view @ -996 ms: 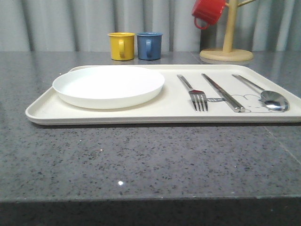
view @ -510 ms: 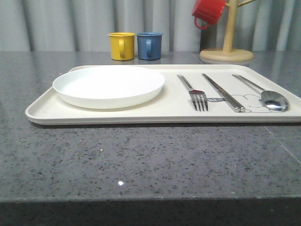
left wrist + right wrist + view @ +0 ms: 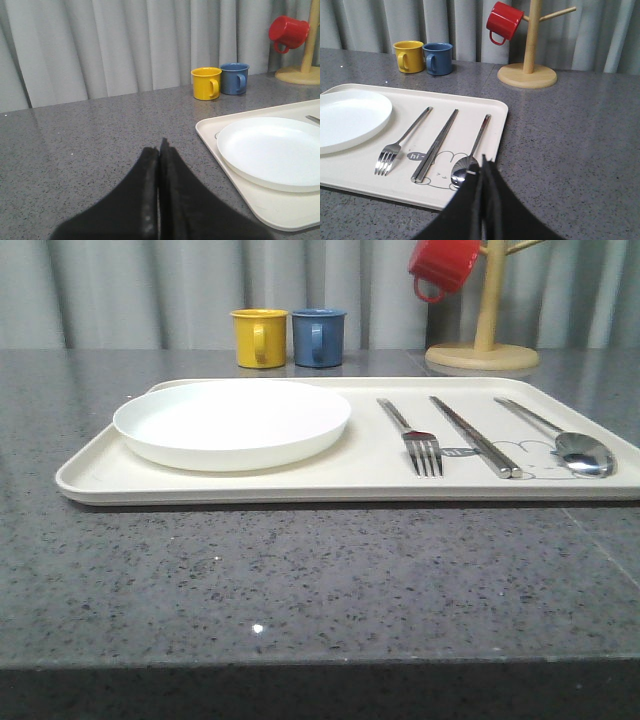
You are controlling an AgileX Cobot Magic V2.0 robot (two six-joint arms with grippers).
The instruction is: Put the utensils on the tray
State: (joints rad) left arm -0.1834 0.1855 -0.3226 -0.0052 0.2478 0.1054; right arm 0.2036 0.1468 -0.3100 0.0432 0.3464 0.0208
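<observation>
Beside the tray (image 3: 235, 195), over bare desk (image 3: 75, 150), the left gripper (image 3: 159, 150) has its fingers (image 3: 147, 175) pressed flat together with nothing between them. The right gripper (image 3: 483, 167) is the same: its fingers (image 3: 492, 195) meet in a closed point, empty, hanging just at the tray's near rim in front of the spoon (image 3: 470, 165).

Moving out from there, everything the task names lies on the tray (image 3: 250, 485). The white plate (image 3: 232, 423) sits on the tray's left part. To the right of the plate lie the fork (image 3: 415, 438), then the chopsticks (image 3: 475, 435) side by side, then the spoon (image 3: 565, 440) nearest the tray's right edge, all roughly parallel, handles pointing away from the robot. The chopstick tips and spoon bowl rest on the rabbit drawing (image 3: 440, 172).

Beyond the tray's far rim stand a yellow mug (image 3: 258, 337) and a blue mug (image 3: 318, 336) close together, and a red mug (image 3: 443, 265) hangs on a wooden mug tree (image 3: 483, 340) past the tray's far right corner.

Across the last second almost nothing has changed in the front view: plate and utensils lie where they did, bar a hair's shift of the whole picture. With all pieces resting and both grippers empty, the placing looks finished, and I judge nothing more is needed.
</observation>
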